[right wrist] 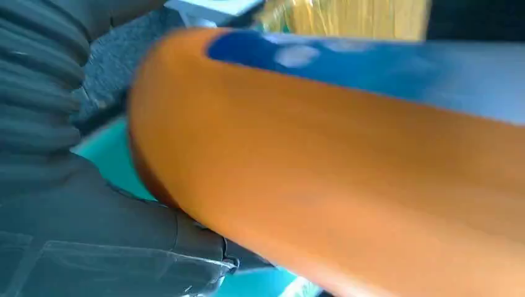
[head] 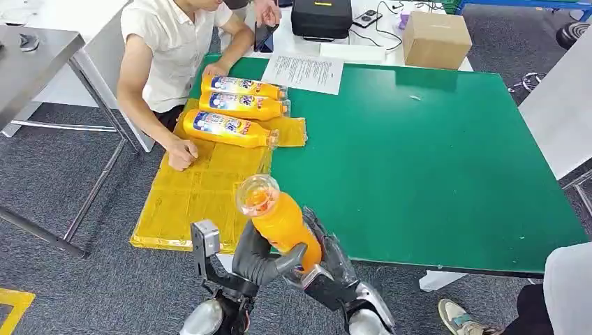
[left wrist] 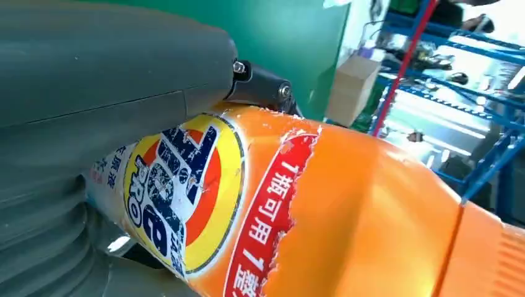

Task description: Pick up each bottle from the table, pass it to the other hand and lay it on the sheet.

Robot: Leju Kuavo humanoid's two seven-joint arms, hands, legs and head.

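Both hands, left (head: 262, 262) and right (head: 328, 262), clamp one orange bottle (head: 279, 220) upright at six o'clock, cap up; sheet (head: 202, 188) lies toward ten o'clock, nearer the left.

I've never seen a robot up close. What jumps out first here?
An orange plastic bottle is held up close to the camera between the left robot hand and the right robot hand, at the green table's near edge. Beyond, three similar bottles lie on a yellow sheet, beside a seated person.
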